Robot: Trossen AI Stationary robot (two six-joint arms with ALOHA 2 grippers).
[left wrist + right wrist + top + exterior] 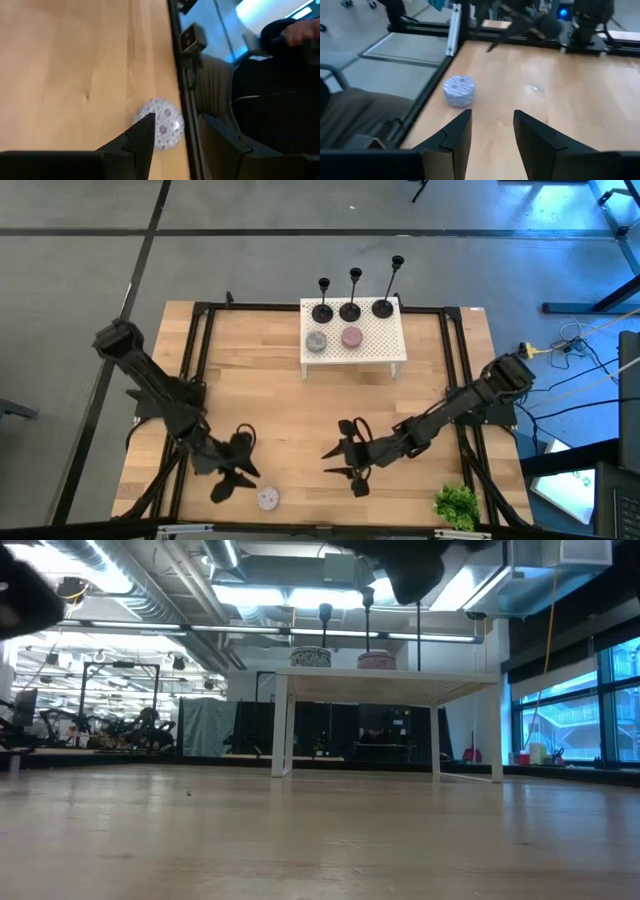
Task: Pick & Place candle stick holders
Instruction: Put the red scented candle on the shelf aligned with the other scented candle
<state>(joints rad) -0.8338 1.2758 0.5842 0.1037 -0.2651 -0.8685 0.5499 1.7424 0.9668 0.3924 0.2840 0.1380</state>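
Three black candle stick holders (323,308) (350,305) (385,300) stand upright on their round bases along the far edge of the white perforated stand (380,350). Their three stems show in the low view (326,625) (368,615). My left gripper (236,470) (176,118) hovers open over the near left of the table, just short of a white speckled disc (162,124) lying flat by the front edge. My right gripper (342,462) (492,112) hovers open near the table's middle front, pointing toward that same disc (459,91). Neither holds anything.
A grey disc (317,342) and a pink disc (351,337) lie on the stand. A green plant sprig (457,505) sits at the near right corner. A black metal frame (190,380) borders the table. A seated person in dark clothing (280,100) is beyond the near edge.
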